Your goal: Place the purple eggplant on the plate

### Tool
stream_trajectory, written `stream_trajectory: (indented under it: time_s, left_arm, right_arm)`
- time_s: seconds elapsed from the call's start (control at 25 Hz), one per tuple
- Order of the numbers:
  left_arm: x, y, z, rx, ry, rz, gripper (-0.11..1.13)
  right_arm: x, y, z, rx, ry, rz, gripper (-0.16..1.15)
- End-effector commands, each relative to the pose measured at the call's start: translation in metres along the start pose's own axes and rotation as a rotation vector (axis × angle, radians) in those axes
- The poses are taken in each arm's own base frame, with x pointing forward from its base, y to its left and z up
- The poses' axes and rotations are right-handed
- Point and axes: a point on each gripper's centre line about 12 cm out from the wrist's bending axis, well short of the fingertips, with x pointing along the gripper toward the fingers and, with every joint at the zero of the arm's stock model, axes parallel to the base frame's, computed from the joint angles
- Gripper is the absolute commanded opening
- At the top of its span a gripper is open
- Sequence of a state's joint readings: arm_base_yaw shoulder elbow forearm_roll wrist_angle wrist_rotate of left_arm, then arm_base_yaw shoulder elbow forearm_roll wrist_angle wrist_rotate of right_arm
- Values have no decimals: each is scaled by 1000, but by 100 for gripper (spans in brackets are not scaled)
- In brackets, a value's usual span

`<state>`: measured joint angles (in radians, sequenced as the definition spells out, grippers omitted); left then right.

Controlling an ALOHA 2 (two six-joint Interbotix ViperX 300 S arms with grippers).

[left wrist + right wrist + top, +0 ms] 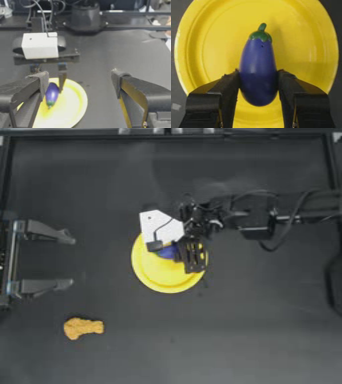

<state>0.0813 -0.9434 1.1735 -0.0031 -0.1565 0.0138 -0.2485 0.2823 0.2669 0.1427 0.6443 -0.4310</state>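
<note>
Right tool [258,82] clamped on eggplant [258,75] over plate [204,50]; lower till it rests, then release gently; left tool [67,260] open, parked

Right gripper [175,252]: reached from the right to table centre, pointed downward, jaws closed on a held item. Left gripper [69,261]: parked at left edge, level, jaws spread wide apart, nothing held.

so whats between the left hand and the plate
Only bare dark table in the top view. The left hand waits open at the left edge; the right hand holds the purple eggplant over the plate.
</note>
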Motion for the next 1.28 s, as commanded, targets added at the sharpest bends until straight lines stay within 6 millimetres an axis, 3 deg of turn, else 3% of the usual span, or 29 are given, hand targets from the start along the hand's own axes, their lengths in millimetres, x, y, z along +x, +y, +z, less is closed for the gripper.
stream_trajectory:
  time_s: [0.04, 0.16, 0.48, 0.8, 1.28]
  left_arm:
    - [3, 2, 2, -2, -1, 8, 103]
    - [3, 2, 2, -1, -1, 9, 103]
    - [3, 3, 2, -1, -3, 12, 103]
    - [2, 3, 3, -3, -4, 15, 103]
    - [1, 5, 4, -2, -9, 23, 103]
  right_arm:
    - [-12, -2, 13, -8, -48, -11, 39]
    - [-13, -2, 14, -13, -53, -13, 45]
    - [-9, -2, 16, -1, -51, -2, 106]
    - [-26, -3, 23, 5, -87, -7, 101]
    - [-105, -3, 26, 20, -254, -63, 101]
